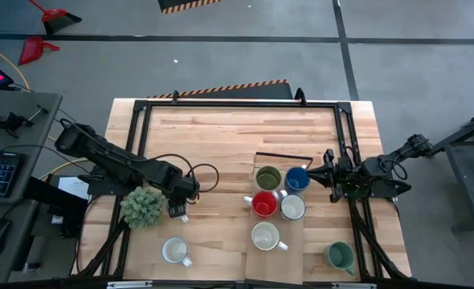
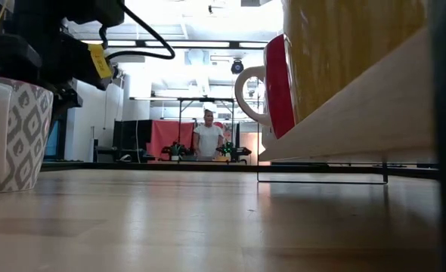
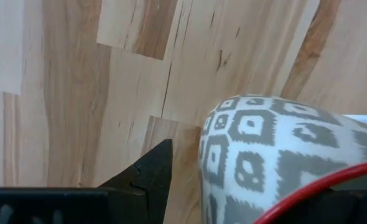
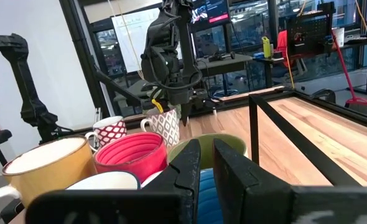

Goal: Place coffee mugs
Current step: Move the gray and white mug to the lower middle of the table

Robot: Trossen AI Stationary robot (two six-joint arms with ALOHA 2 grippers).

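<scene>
1. The left gripper (image 1: 178, 205) hangs over the near-left part of the pale wooden table (image 1: 221, 136), just beside the bushy green artificial plant (image 1: 143, 206).
2. It is released: one dark finger (image 3: 151, 173) stands next to a white ceramic mug with a grey diamond pattern (image 3: 264, 149), and a sliver of bare wood shows between them.
3. That grey-patterned mug sits upright on the table top, directly under the left gripper.
4. The right gripper (image 1: 328, 171) reaches in from the table's right edge to the small round blue ceramic mug (image 1: 296, 180); I cannot tell whether it is clenched on the mug or free of it.
5. On a light wooden board (image 1: 289, 261) stand five mugs close together: an olive green mug (image 1: 268, 178) just beside the blue one, a red mug (image 1: 263, 204) and a white mug (image 1: 292, 207) in front of those, and a cream mug (image 1: 265, 236) nearest the front edge.
6. A teal green mug (image 1: 340, 257) stands alone at the near-right corner, off the board.
7. Another white mug (image 1: 174, 251) stands near the front edge, in front of the plant; the right wrist view shows it has a red pattern.
8. A person (image 2: 208, 140) stands far back in the room behind the table
</scene>
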